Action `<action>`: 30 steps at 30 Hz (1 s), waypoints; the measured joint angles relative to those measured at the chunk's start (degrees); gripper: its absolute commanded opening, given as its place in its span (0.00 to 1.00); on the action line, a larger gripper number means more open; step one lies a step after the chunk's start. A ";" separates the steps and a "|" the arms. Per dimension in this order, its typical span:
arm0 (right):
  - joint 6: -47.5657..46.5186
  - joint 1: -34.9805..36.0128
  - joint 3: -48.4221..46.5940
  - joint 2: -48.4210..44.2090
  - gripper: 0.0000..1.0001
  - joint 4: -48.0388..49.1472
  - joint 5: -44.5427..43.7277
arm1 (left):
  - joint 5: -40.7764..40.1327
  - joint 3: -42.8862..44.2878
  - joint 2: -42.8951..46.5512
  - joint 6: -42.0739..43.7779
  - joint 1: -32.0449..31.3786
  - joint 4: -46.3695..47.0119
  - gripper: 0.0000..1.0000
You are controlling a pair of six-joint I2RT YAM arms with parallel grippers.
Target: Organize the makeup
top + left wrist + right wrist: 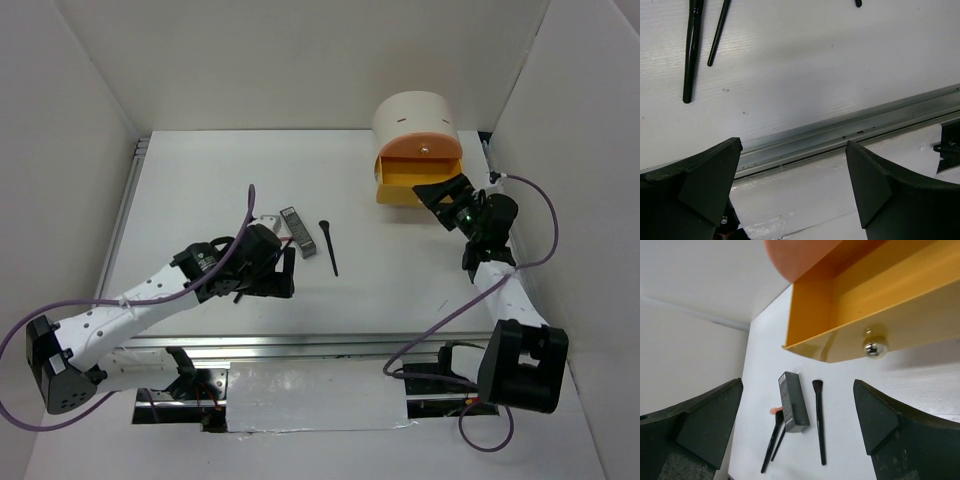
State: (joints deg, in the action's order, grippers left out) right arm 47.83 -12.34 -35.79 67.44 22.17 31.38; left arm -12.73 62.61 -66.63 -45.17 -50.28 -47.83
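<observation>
Left pincer (792,145) apart, empty, over worktop (815,65). Right pincer (797,385) apart (nothing held), facing open yellow drawer (855,295); grey tube (793,401) just beside black brush (819,422).

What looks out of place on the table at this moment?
The yellow drawer of the cream box stands pulled out, and no item shows in it. The grey tube and a black brush lie loose on the table at different angles, apart from the box. Nothing looks spilled or broken.
</observation>
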 measured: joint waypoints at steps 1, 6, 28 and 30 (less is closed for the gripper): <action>-1.22 0.96 -0.57 -0.94 1.00 -1.95 -0.74 | -0.33 -0.35 0.00 -0.35 0.00 -0.17 0.99; -8.70 11.34 -7.02 -1.53 1.00 -13.70 -6.29 | -2.12 -0.90 -0.17 -2.93 0.00 -0.87 0.99; -33.97 50.36 -65.94 53.29 0.99 -57.75 -36.30 | -10.99 0.76 -4.55 -13.66 1.05 -8.70 0.99; -34.49 50.36 -67.21 55.60 0.98 -59.34 -35.98 | -10.75 0.76 -4.66 -13.75 1.05 -8.68 0.99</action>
State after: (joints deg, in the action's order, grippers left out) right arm 13.34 38.02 -103.00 123.04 -37.17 -4.60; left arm -23.49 63.37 -71.29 -58.92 -49.23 -56.51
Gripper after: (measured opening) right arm 0.991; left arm 0.994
